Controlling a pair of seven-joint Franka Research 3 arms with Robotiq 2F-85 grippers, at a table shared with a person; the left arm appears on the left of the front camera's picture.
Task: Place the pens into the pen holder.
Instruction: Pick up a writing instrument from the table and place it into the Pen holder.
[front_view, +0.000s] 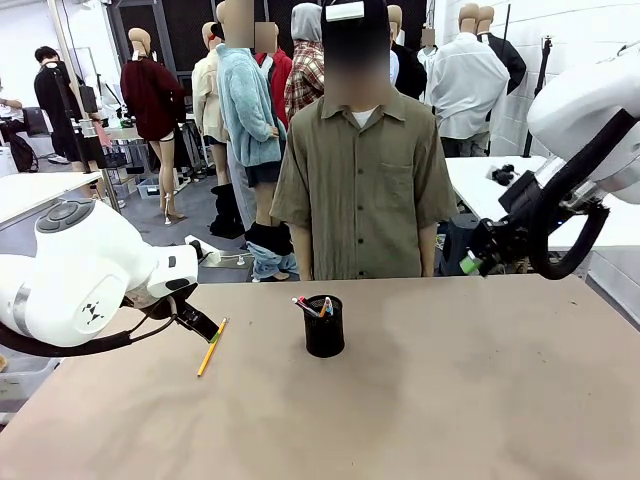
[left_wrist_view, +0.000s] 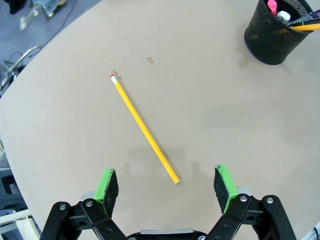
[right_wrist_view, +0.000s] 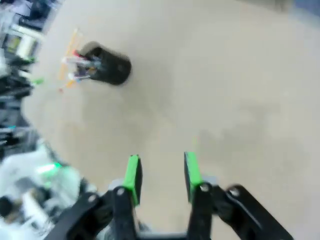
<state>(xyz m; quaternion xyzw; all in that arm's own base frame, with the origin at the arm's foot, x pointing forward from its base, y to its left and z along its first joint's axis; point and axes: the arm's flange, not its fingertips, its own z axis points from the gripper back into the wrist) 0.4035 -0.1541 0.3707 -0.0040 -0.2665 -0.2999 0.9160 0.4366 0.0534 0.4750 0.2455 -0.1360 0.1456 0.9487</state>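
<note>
A yellow pencil-like pen (front_view: 211, 347) with a red-pink tip lies flat on the brown table, left of the pen holder (front_view: 324, 327), a black mesh cup standing near the middle. Several pens (front_view: 315, 306) stick out of the cup. My left gripper (front_view: 205, 328) hangs low just beside the near end of the lying pen. In the left wrist view it (left_wrist_view: 165, 172) is open, straddling the end of the pen (left_wrist_view: 142, 127), with the pen holder (left_wrist_view: 277, 35) at the top right. My right gripper (front_view: 468, 264) is raised at the right; its fingers (right_wrist_view: 161, 160) stand apart and empty, far from the blurred pen holder (right_wrist_view: 107, 65).
A person (front_view: 360, 180) stands behind the far edge of the table (front_view: 450, 400), arms down. The tabletop's left edge curves close to the lying pen, with floor and clutter beyond. A white table (front_view: 490, 180) stands behind at the right.
</note>
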